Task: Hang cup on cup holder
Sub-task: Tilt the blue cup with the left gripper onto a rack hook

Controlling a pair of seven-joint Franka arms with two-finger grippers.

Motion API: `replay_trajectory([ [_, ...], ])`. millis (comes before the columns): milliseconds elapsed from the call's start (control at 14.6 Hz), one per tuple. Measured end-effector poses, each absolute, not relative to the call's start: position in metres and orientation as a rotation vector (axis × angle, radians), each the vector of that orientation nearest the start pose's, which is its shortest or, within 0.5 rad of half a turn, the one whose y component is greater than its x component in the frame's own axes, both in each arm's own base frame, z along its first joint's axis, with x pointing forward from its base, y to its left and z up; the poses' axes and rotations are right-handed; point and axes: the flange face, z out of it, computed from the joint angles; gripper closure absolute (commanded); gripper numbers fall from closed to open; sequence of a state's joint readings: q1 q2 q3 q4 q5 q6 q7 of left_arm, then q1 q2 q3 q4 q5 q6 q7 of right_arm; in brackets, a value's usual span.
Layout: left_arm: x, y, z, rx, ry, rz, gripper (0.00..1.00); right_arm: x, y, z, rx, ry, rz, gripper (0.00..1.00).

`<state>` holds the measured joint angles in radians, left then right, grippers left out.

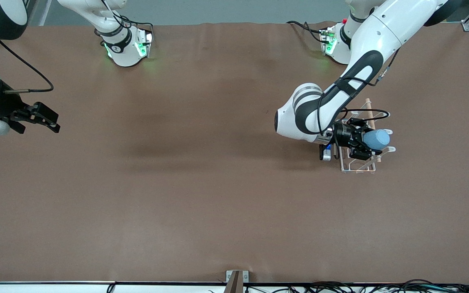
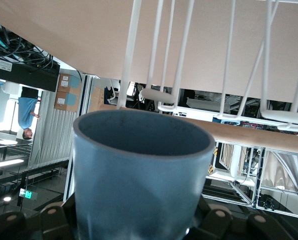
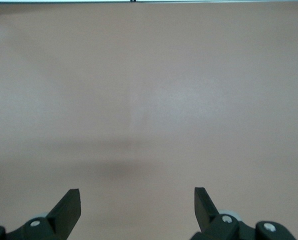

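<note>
The light-blue cup [image 1: 376, 139] lies on its side in my left gripper [image 1: 365, 142], which is shut on it over the white wire cup holder [image 1: 357, 167] at the left arm's end of the table. The holder's wooden rod [image 1: 370, 112] and white prong tips [image 1: 388, 132] show around the cup. In the left wrist view the cup [image 2: 139, 175] fills the foreground, its open mouth facing the holder's white wires [image 2: 179, 60] and prong tips [image 2: 156, 95]. My right gripper [image 1: 51, 122] is open and empty, waiting over the table's edge at the right arm's end; it shows open in the right wrist view [image 3: 137, 205].
The brown table [image 1: 177, 183] is bare apart from the holder. The arm bases [image 1: 126, 44] stand along the table's edge farthest from the front camera. Cables run along the nearest edge [image 1: 340, 287].
</note>
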<state>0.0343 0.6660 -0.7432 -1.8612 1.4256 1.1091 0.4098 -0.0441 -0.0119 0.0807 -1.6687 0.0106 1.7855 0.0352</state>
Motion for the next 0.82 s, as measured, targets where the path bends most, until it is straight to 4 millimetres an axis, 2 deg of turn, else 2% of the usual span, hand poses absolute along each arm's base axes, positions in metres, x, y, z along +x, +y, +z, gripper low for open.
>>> replay_trajectory([
  [205, 0.526, -0.218, 0.24, -1.299, 1.256, 0.868, 0.61, 0.567, 0.022, 0.615, -3.121, 0.006, -0.198, 0.0],
  [274, 0.526, -0.218, 0.236, -1.306, 1.25, 0.862, 0.51, 0.567, 0.022, 0.615, -3.121, 0.009, -0.193, 0.0],
  [342, 0.525, -0.218, 0.232, -1.314, 1.24, 0.853, 0.24, 0.567, 0.022, 0.615, -3.121, 0.01, -0.19, 0.0],
  [411, 0.525, -0.218, 0.229, -1.33, 1.219, 0.833, 0.01, 0.567, 0.022, 0.614, -3.121, 0.011, -0.188, 0.0],
  [822, 0.52, -0.228, 0.22, -1.507, 0.988, 0.626, 0.0, 0.565, 0.021, 0.606, -3.126, 0.021, -0.117, 0.0],
])
